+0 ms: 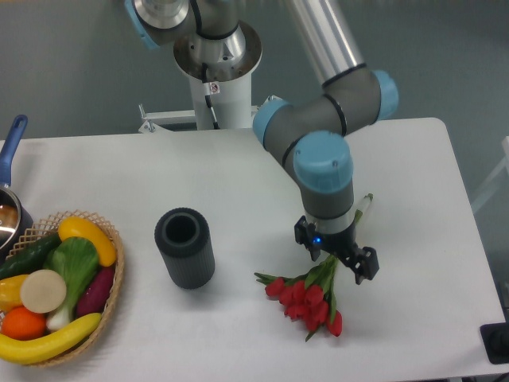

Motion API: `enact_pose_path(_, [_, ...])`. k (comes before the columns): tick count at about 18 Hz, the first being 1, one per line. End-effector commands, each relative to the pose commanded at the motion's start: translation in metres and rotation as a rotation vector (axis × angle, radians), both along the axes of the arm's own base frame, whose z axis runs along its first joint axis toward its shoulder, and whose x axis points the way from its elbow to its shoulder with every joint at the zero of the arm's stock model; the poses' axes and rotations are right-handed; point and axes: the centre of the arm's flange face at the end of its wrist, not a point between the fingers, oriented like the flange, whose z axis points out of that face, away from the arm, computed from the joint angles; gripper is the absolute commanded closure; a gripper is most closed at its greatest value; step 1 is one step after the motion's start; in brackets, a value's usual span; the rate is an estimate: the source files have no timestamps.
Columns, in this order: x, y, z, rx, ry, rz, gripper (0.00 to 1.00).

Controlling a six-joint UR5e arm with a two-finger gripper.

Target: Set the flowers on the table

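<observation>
You see the flowers (308, 298) lying flat on the table (413, 199), to the right of the dark vase (184, 247) and well apart from it. Your gripper (337, 261) hangs directly above their stems, its fingers spread wide to either side and gripping nothing. The bunch runs on a slant: red heads point down toward the table's near edge and toward the vase, while the stem ends reach up and away behind the gripper.
</observation>
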Motion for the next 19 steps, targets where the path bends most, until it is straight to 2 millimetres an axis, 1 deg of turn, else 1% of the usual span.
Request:
enact_pose_path(1, [-0.001,-0.002,0.000,-0.004,-0.003,0.000,0.00])
enact_pose_path(2, [-0.005,-0.009,0.002,-0.003,-0.010,0.007,0.00])
enact_pose_path(3, [-0.005,-0.020,0.024,0.028,-0.009,0.014,0.00])
enact_pose_path(4, [-0.003,-0.026,0.034,0.036,-0.029,0.002,0.00])
enact_pose_path(5, [-0.003,-0.034,0.038,0.021,-0.052,-0.022,0.00])
enact_pose_path(8, [-0.012,-0.075,0.059,-0.054,-0.077,-0.129,0.00])
enact_pose_path(10, [-0.025,-0.111,0.073,-0.086,-0.078,-0.217,0.00])
enact_pose_path(12, [-0.033,-0.134,0.078,-0.092,-0.090,-0.270,0.00])
enact_pose_path(15, [-0.046,-0.162,0.076,-0.102,-0.091,-0.299,0.00])
enact_pose_path(18, [-0.052,-0.178,0.064,-0.108,-0.102,-0.317,0.00])
enact_pose_path(19, [-0.054,-0.182,0.064,-0.107,-0.104,-0.311,0.00])
